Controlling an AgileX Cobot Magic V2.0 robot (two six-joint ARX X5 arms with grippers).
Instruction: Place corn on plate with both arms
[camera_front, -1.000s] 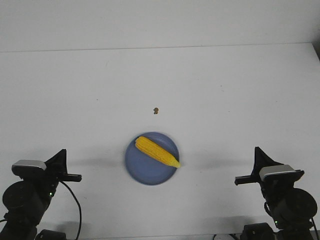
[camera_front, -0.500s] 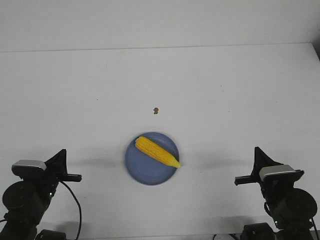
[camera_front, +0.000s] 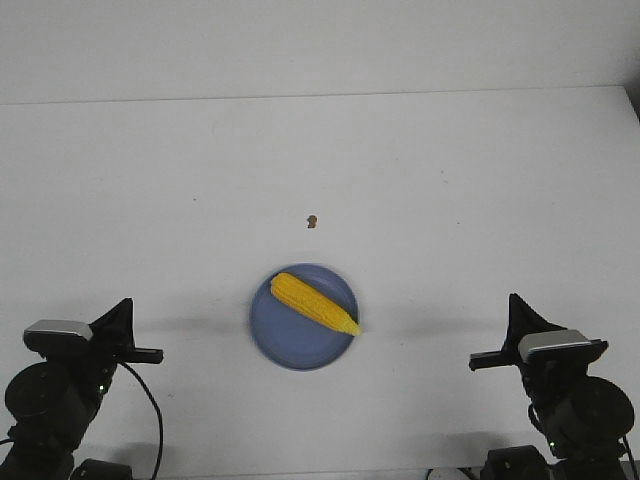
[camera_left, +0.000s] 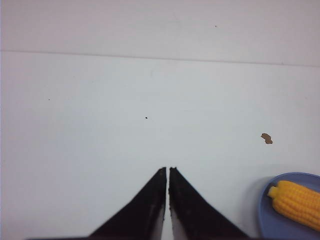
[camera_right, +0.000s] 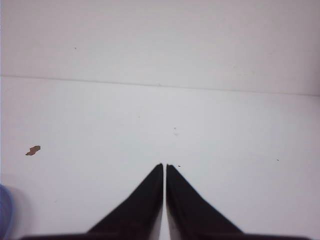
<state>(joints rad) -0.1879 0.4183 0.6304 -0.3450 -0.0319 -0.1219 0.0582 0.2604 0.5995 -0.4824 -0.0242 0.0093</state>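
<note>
The yellow corn lies across the periwinkle-blue plate, its pointed tip reaching the plate's right rim. Its blunt end and part of the plate show in the left wrist view; a sliver of the plate shows in the right wrist view. My left gripper sits at the front left, well apart from the plate, its jaws together and empty. My right gripper rests at the front right, likewise shut on nothing.
A tiny brown speck lies on the white table beyond the plate. The speck shows in the left wrist view and the speck in the right one. The table's far edge meets a pale wall.
</note>
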